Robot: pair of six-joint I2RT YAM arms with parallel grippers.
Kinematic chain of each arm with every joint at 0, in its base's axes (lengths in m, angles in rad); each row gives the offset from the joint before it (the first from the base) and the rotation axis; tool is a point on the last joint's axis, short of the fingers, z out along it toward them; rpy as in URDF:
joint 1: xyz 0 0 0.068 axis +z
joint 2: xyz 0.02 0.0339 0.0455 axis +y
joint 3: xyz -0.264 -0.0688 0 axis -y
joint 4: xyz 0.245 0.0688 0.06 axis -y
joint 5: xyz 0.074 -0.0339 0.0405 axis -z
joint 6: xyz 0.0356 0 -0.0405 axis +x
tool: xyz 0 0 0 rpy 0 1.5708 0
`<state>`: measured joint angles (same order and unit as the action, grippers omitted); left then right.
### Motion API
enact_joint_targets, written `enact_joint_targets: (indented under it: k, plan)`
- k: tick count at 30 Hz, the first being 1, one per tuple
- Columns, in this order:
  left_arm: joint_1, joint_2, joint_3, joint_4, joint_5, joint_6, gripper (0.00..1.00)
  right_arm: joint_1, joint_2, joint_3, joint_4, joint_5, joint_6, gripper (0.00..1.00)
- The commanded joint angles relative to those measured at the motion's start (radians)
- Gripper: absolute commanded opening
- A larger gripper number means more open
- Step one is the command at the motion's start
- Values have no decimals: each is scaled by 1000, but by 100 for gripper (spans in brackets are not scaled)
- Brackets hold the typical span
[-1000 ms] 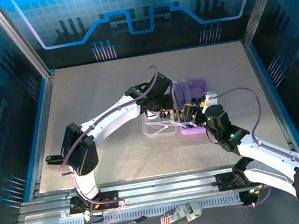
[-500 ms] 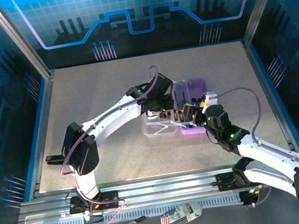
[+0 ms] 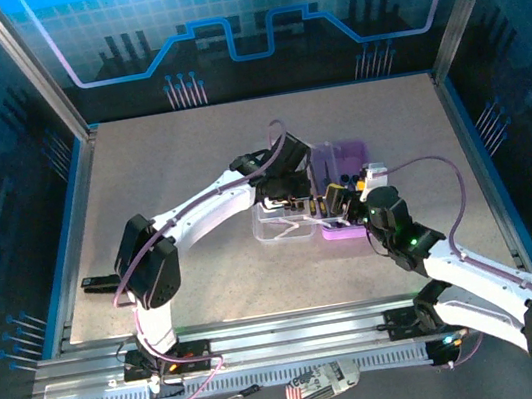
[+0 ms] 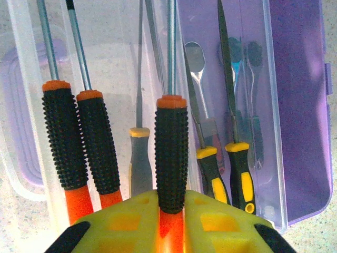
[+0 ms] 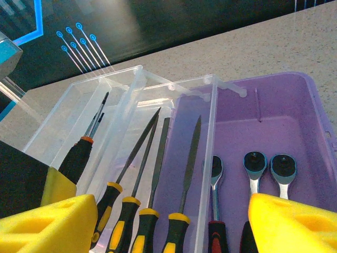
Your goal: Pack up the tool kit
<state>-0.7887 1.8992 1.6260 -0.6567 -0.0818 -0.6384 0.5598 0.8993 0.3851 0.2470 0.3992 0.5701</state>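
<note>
left tool clamped on screwdriver handle, shaft pointing ahead. right tool pads wide apart, tool kit just ahead.

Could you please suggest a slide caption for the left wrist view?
Left gripper shut on a screwdriver over the open tool kit, two more screwdrivers in its clear lid.

The table is speckled grey. The tool kit lies open on it, right of centre, both halves flat.
</note>
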Motion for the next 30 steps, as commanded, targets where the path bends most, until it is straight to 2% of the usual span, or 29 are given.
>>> enact_joint_targets:
  k: [1,15,19,24,27,30]
  plan:
    - [-7,10,15,-18,-14,-6,19,-16,-14,-5,11,-1,17,77]
    - [-7,-14,24,-27,-12,1,22,-16,-20,-8,9,7,20,77]
    - [-6,-64,22,-25,-54,26,23,-17,-21,-6,6,7,19,77]
    - [-3,-214,-105,77,-153,89,27,-19,-22,-3,-8,20,23,76]
    - [22,-330,-228,146,-225,113,35,-20,-22,5,-31,35,27,76]
    - [97,-445,-374,207,-220,79,56,-21,-26,11,-43,42,24,76]
